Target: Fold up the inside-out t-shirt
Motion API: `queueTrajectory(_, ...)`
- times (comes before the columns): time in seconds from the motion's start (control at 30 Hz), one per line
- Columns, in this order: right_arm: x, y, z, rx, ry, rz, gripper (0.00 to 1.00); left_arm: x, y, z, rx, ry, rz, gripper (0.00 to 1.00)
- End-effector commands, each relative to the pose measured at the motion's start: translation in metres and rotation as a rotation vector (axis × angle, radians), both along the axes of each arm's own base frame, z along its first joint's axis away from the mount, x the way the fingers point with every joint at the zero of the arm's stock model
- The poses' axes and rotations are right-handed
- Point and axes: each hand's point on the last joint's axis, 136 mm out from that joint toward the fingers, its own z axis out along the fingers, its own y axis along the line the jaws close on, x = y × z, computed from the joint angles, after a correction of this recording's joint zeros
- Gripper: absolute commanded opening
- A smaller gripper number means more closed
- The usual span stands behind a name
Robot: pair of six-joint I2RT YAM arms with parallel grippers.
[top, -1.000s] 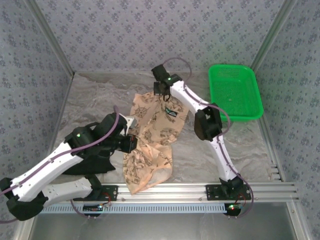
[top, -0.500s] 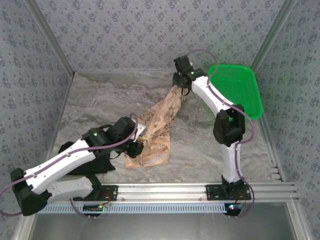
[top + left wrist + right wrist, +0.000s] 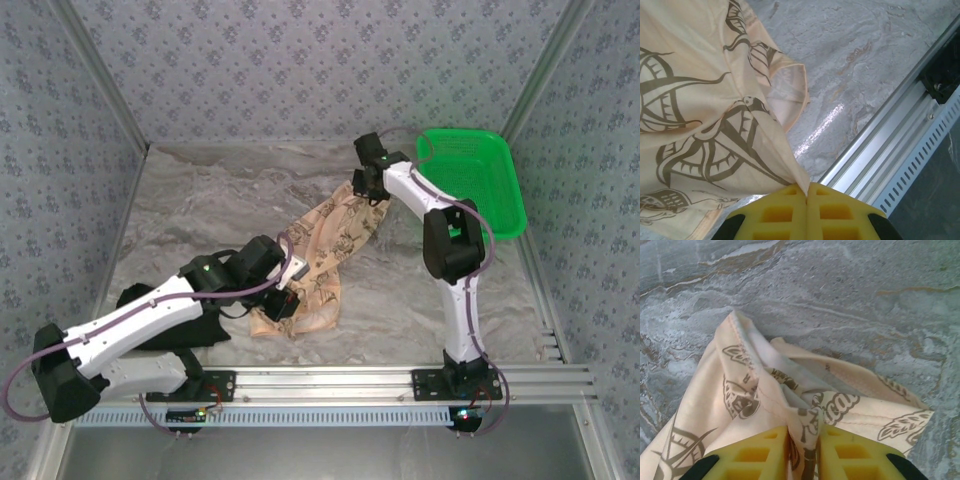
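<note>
Since a second ago, the right gripper (image 3: 368,188) has been swinging away from the middle of the table (image 3: 200,210) toward the green basket (image 3: 470,180). The left gripper (image 3: 285,300) has been shifting toward it, and the inside-out t-shirt (image 3: 325,245) has been drawn from a loose spread into a bunched band.

The shirt is now lying on the marbled table, stretching between the two grippers. It is peach-tan fabric printed with dark brown line drawings of compasses and ship parts, and paler cloth is showing inside the folds.

In the left wrist view, the left gripper (image 3: 806,192) is pressing its yellow pads tightly together on a corner of the shirt (image 3: 700,100). The cloth is fanning away ahead of it and to its left, and a metal rail (image 3: 880,145) is running along its right.

In the right wrist view, the right gripper (image 3: 804,440) is holding a stitched fold of the shirt (image 3: 755,390) in the narrow gap between its pads. The hem is opening ahead of it. Curly printed lettering just beyond the right pad is creased and cannot be read.

A black garment (image 3: 185,335) is lying under the left arm.
</note>
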Motion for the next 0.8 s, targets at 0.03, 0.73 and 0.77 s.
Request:
queueTrajectory(0.03,0.000,0.000,0.012,0.019,-0.006,0.012,0.34,-0.008,-0.009,0.002,-0.035,0.016,-0.056,0.00)
queueTrajectory(0.73,0.014,-0.009,0.025,0.064,-0.034,-0.019,0.23,-0.018,-0.014,-0.002,-0.059,0.032,-0.093,0.00)
queueTrajectory(0.77,0.014,-0.008,0.025,0.073,-0.032,-0.021,0.20,-0.018,-0.014,-0.002,-0.058,0.034,-0.091,0.00)
